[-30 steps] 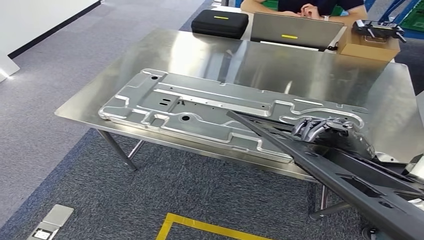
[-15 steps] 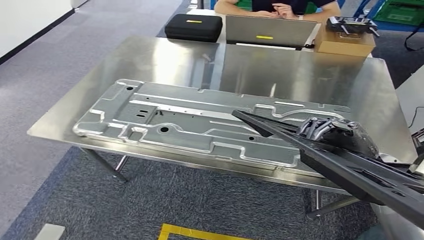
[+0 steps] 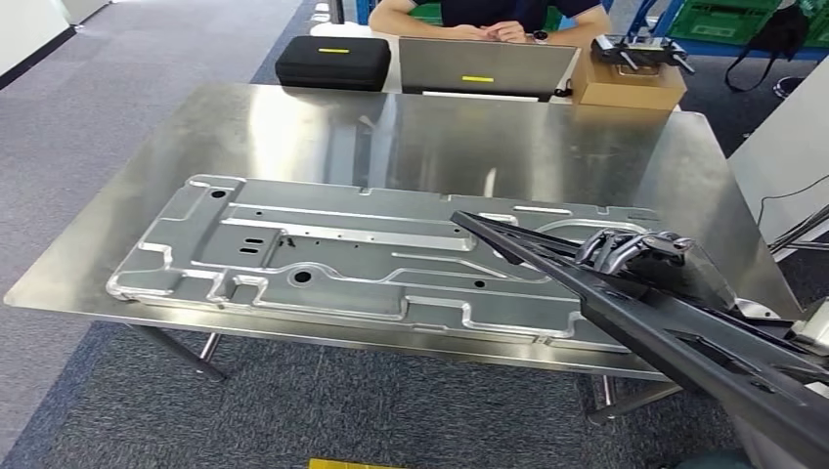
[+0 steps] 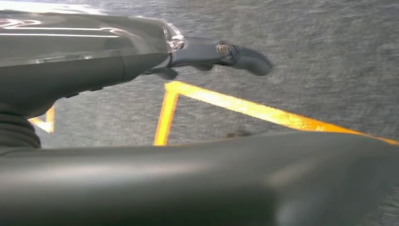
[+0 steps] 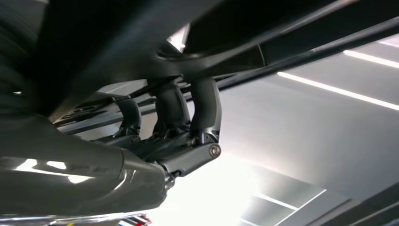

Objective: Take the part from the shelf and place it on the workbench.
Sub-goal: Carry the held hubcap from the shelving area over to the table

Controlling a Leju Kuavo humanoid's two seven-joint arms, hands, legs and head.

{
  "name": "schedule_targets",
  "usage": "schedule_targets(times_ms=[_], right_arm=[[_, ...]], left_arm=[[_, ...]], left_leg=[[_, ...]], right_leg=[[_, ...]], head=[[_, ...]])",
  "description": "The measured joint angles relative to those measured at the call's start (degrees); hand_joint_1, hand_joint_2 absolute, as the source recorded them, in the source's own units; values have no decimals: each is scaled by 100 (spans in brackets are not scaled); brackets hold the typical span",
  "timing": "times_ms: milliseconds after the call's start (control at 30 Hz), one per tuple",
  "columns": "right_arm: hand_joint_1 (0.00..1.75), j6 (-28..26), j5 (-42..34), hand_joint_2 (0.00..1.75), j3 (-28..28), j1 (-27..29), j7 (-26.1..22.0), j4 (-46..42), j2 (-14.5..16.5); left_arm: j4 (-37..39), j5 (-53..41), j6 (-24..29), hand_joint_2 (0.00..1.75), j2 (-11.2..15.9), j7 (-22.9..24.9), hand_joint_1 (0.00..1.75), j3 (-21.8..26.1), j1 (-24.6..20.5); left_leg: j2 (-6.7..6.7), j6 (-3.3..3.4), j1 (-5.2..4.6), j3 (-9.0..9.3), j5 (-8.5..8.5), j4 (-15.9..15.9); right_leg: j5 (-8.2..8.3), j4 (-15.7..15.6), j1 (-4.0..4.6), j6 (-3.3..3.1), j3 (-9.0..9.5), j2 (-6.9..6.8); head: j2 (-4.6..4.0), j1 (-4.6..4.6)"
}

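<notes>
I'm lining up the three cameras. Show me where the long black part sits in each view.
Head view: the black part runs from the table's middle to the lower right corner, with the right hand gripping it.
Left wrist view: not identifiable; a dark blurred mass crosses the bottom.
Right wrist view: the part crosses the top, with the fingers hooked over it.
Shared landmark: the right hand's fingers.

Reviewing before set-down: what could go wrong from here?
1. The long black part, held in the right hand, overhangs the stamped metal panel; lowering here may land it on the panel, not bare workbench.
2. It is gripped toward one end, so it could tip or slip.
</notes>
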Motion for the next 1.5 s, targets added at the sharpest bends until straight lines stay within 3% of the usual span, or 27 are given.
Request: schedule_targets(times_ms=[100, 133, 167, 200, 267, 333, 367, 500, 567, 733, 900, 1033, 1300, 1500], right_arm=[[175, -7, 24, 175, -21, -12, -16, 0, -1], [175, -9, 33, 175, -24, 5, -16, 1, -1], [175, -11, 41, 175, -25, 19, -16, 2, -1], [175, -13, 48, 175, -25, 27, -16, 3, -1], [175, -14, 62, 175, -25, 22, -15, 4, 0], [175, -10, 87, 175, -11, -2, -14, 7, 2], [175, -8, 107, 175, -1, -16, -12, 8, 3], [175, -13, 222, 175, 94, -143, 70, 25, 5], [175, -36, 308, 175, 202, -269, 161, 75, 8], [175, -185, 464, 175, 631, -710, 423, 391, 86], [175, -465, 599, 175, 1153, -1320, 687, 850, 266], [175, -773, 721, 175, 1511, -1861, 953, 1314, 469], [175, -1367, 997, 175, 1858, -2769, 1284, 2507, 781], [175, -1799, 1405, 175, 1943, -3018, 1303, 3139, 866]], left_arm=[[0, -21, 15, 175, 0, 0, 0, -1, -2], [0, -25, 22, 175, 0, -1, 0, -2, 2], [0, -27, 28, 175, 0, -1, 0, -3, 5], [0, -31, 32, 175, 0, -2, 0, -4, 6], [0, -42, 38, 175, -5, -2, 0, -7, 6], [0, -64, 45, 175, -14, -1, 0, -10, 4], [0, -73, 48, 175, -17, -2, 0, -12, 6], [0, -108, 48, 175, -19, -11, 0, -41, -6], [0, -137, 45, 175, -22, -21, 0, -79, -20], [0, -217, 36, 175, -25, -28, 0, -145, -36], [0, -315, 9, 175, -33, -24, 0, -245, -59], [0, -395, -18, 175, -73, 39, 0, -321, -111], [0, -511, -25, 175, -138, 177, 0, -455, -189], [0, -521, -24, 175, -154, 193, 0, -528, -194]], left_leg=[[48, 59, -8, 47, -29, -15], [62, 69, -17, 52, -45, -14], [72, 71, -24, 62, -61, -14], [78, 69, -29, 83, -81, -13], [86, 46, -35, 148, -129, -16], [92, -5, -40, 184, -173, -13], [96, -30, -47, 193, -205, -6], [109, 74, -70, 247, -231, -14], [113, 71, -68, 266, -230, -47], [114, 27, -64, 289, -209, -97], [114, -92, -52, 293, -205, -111], [114, -125, -53, 295, -202, -111], [114, -131, -72, 295, -202, -103], [114, -128, -75, 294, -205, -101]], right_leg=[[-475, 887, 15, 30, -489, -185], [-554, 1141, 15, 34, -659, -194], [-520, 1221, 16, 33, -748, -196], [-368, 1091, 19, 27, -734, -200], [96, 418, 43, -29, -493, -226], [281, -101, 88, -94, -321, -265], [287, -184, 98, -115, -298, -277], [351, -222, 92, -118, -265, -260], [343, -221, 98, -132, -264, -254], [331, -218, 105, -159, -264, -251], [330, -209, 111, -179, -264, -250], [334, -208, 109, -185, -261, -251], [337, -208, 92, -184, -258, -253], [336, -209, 86, -184, -261, -253]], head=[[0, 2], [0, 2], [0, 2], [0, 2], [0, 2], [0, 4], [0, 6], [0, 7], [0, 7], [0, 7], [0, 7], [0, 7], [0, 7], [0, 7]])
